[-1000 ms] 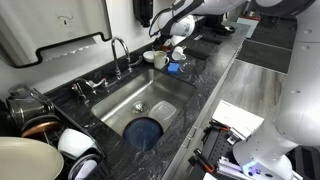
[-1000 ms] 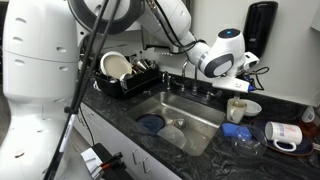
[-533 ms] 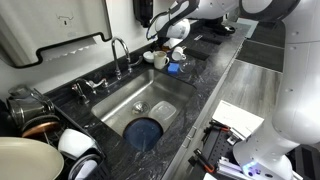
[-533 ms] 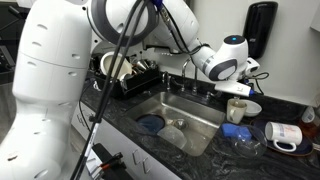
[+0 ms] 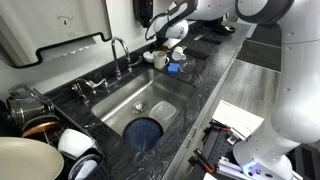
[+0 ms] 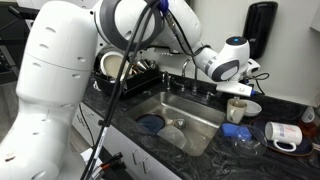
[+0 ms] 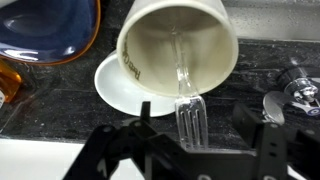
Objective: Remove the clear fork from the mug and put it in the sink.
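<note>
The clear fork [image 7: 182,68] stands in a cream mug [image 7: 150,45] beside a white dish [image 7: 112,86], its tines sticking out over the rim toward the wrist camera. My gripper [image 7: 192,118] is open, with a finger on each side of the tines and not closed on them. In both exterior views the gripper [image 5: 160,46] [image 6: 238,92] hangs just above the mug [image 5: 158,60] [image 6: 238,108] on the dark counter at the tap end of the steel sink [image 5: 165,95] [image 6: 200,118]. The fork is too thin to make out there.
A blue plate [image 5: 146,132] [image 6: 150,124] lies in the sink. The chrome tap [image 5: 118,50] stands behind it. A dish rack [image 6: 125,75] holds plates. A blue sponge [image 6: 234,130] and a tipped white mug [image 6: 285,135] sit near the cream mug. A blue bowl [image 7: 50,30] is beside the white dish.
The gripper has shifted a little over the mug; the arm's upper links have swung. The mug and fork have not moved.
</note>
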